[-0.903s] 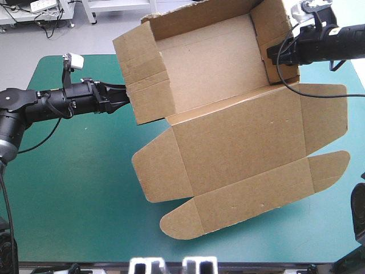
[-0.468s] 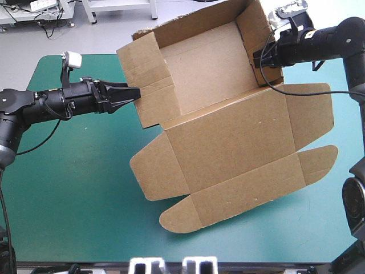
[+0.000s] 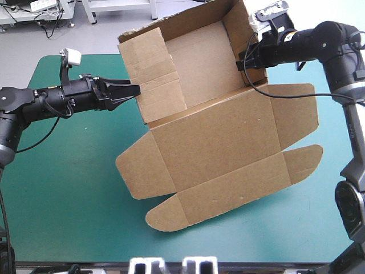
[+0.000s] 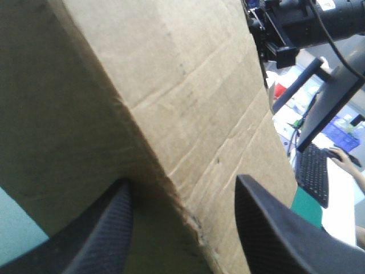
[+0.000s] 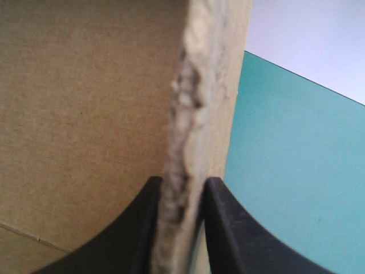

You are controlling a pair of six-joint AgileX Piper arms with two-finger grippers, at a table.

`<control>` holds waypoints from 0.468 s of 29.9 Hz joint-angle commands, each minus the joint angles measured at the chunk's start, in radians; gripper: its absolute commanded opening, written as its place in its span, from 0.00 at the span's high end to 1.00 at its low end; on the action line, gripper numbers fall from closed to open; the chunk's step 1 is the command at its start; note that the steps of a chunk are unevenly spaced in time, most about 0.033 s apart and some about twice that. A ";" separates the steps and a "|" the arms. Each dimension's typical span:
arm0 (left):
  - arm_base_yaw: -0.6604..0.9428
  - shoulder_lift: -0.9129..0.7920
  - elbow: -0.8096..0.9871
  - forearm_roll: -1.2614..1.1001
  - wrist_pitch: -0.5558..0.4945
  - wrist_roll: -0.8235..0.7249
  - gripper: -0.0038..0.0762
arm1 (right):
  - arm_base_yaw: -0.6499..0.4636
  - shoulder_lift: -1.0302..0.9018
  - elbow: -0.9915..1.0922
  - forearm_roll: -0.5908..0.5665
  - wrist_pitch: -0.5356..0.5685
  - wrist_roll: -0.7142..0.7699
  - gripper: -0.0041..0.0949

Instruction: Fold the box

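Observation:
The brown box (image 3: 217, 137) lies tilted across the table, its far part raised into a tray with walls up and its lid and flaps flat toward the front. My right gripper (image 3: 244, 57) is shut on the tray's right wall; in the right wrist view the worn board edge (image 5: 188, 114) stands pinched between the fingers (image 5: 182, 180). My left gripper (image 3: 136, 90) is open just outside the tray's left wall. In the left wrist view that wall (image 4: 171, 85) fills the space ahead, its corner between the spread fingers (image 4: 182, 180), and the right gripper (image 4: 274, 40) shows beyond.
The teal-green cover (image 3: 68, 188) lies bare to the left of and in front of the box. The raised tray reaches over the table's far edge. A rounded flap (image 3: 165, 217) lies near the front edge.
The right gripper has swung left with the box, which slid and turned toward the left arm. The left gripper has barely moved and still stands open at the left wall.

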 commanded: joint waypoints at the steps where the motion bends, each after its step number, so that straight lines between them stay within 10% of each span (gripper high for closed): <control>1: -0.058 -0.035 -0.075 0.037 -0.091 -0.065 0.46 | 0.042 -0.043 -0.029 -0.008 -0.084 0.040 0.98; 14: -0.359 -0.034 -0.171 0.784 -0.540 -0.696 0.46 | 0.095 -0.043 -0.029 -0.015 -0.134 0.110 0.98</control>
